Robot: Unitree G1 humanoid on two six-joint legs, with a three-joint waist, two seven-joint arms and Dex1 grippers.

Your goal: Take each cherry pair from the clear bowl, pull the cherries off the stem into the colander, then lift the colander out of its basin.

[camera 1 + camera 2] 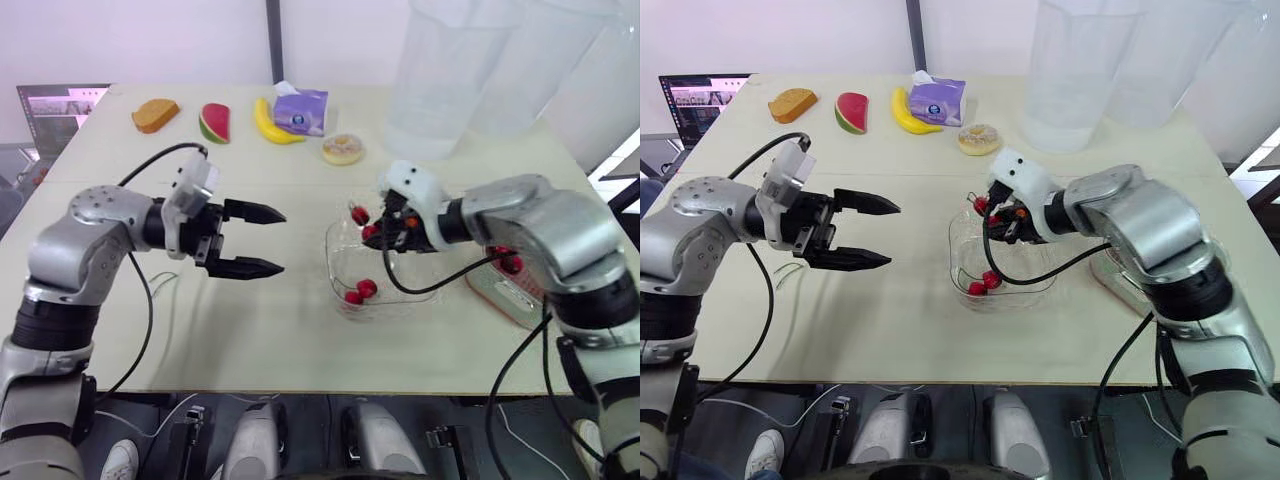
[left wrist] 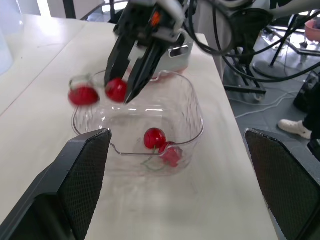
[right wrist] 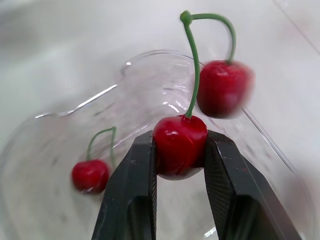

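Note:
The clear bowl sits mid-table with one cherry pair lying in it. My right gripper hovers over the bowl's far rim, shut on one cherry of another pair. That pair's second cherry dangles from the shared green stem. My left gripper is open to the left of the bowl, its fingers pointing at it, with nothing between them. The colander in its basin stands right of the bowl, mostly hidden behind my right forearm, with red cherries showing inside.
Along the table's back lie toy bread, a watermelon slice, a banana, a purple tissue pack and a donut. Large clear containers stand at the back right. A laptop sits far left.

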